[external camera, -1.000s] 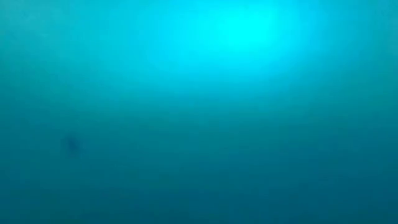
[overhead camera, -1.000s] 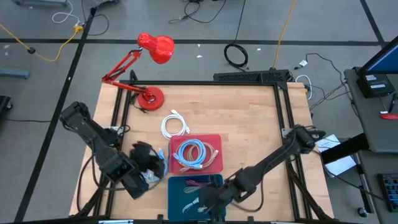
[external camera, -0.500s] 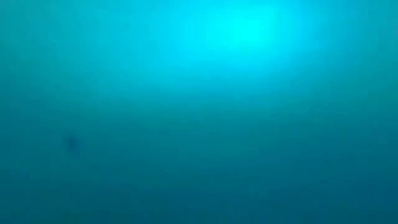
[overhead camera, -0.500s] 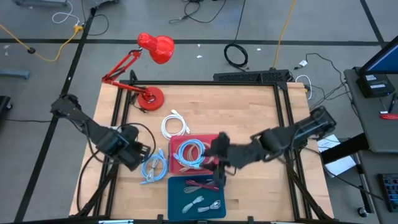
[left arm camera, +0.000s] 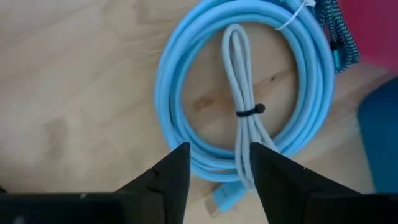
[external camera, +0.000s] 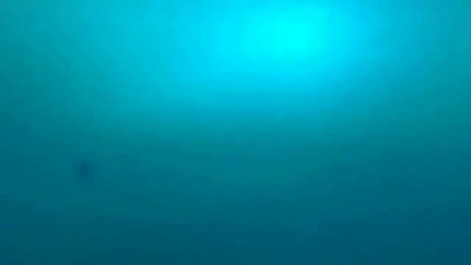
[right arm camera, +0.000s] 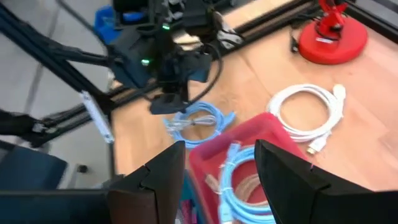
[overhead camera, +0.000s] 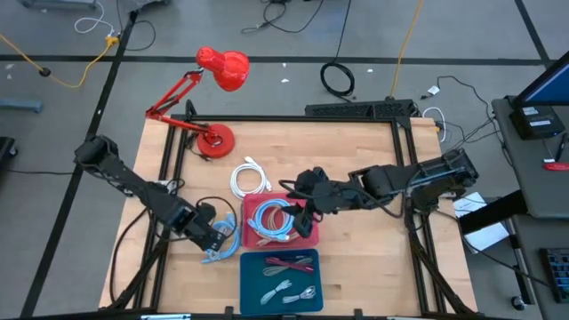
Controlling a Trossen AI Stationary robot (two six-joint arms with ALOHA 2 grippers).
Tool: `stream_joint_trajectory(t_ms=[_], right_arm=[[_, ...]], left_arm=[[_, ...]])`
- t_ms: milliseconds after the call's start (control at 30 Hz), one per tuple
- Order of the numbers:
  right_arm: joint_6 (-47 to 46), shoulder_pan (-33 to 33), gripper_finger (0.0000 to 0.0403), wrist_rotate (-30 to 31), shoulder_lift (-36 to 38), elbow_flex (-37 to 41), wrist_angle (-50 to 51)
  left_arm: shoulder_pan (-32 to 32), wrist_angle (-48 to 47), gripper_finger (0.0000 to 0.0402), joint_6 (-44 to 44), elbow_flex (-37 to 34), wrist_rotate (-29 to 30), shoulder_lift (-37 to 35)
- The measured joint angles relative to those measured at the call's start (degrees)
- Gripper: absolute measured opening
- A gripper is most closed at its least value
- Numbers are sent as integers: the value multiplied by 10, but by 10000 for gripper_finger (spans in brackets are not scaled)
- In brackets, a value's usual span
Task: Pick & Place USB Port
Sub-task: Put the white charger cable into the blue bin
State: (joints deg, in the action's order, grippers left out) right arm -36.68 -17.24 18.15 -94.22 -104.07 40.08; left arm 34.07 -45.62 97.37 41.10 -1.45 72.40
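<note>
- Wooden table (overhead camera: 356, 169) is filling the middle of the high view, ringed by a black frame and grey floor with loose cables, and we are reading it from the near edge toward the far edge.
- Nearest to us, the blue tray (overhead camera: 281, 277) is lying at the front edge, holding a dark red cable and a pale grey one.
- Just beyond it, touching its far side, we are seeing the red tray (overhead camera: 308, 233), which is carrying a coiled light-blue cable (overhead camera: 271, 220) along with a pinkish cable.
- Beside the red tray on its left, the light-blue USB cable (overhead camera: 219, 240) is resting on bare wood as a flat coil, with a separate thinner grey lead (left arm camera: 244, 118) that is lying across its middle.
- We are finding the left gripper (overhead camera: 216, 234) right over this coil; in the left wrist view its two fingers are standing apart with the coil's near edge between them, and we are seeing nothing clamped.
- Over the far right corner of the red tray, the right gripper (overhead camera: 305, 191) is hanging with its arm stretching in from the table's right edge; in the right wrist view its fingers are spread wide and empty.
- Farther back, a white cable (overhead camera: 250, 178) is lying coiled on the wood just beyond the red tray.
- Farthest off, the red desk lamp (overhead camera: 211, 107) is standing on its round base at the far left corner, its head reaching past the table edge.
- We are getting only a blank teal haze from the low view.
</note>
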Motion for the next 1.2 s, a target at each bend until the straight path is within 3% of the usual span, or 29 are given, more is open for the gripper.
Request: stream_joint_trajectory(t_ms=[300,667,1000,1100,1200], right_arm=[[16,26,185,-3,-6,1,1],[20,34,185,-3,-5,1,-19],[7,33,185,-19,-5,31,-61],[1,33,185,-19,-5,36,-64],[1,33,185,-20,-5,39,-72]], left_arm=[[-30,69,226,-58,0,5,5],[-53,68,223,-82,0,-6,10],[-51,99,221,-103,0,-54,91],[-51,95,191,-101,0,-67,105],[-51,94,104,-98,0,-72,107]])
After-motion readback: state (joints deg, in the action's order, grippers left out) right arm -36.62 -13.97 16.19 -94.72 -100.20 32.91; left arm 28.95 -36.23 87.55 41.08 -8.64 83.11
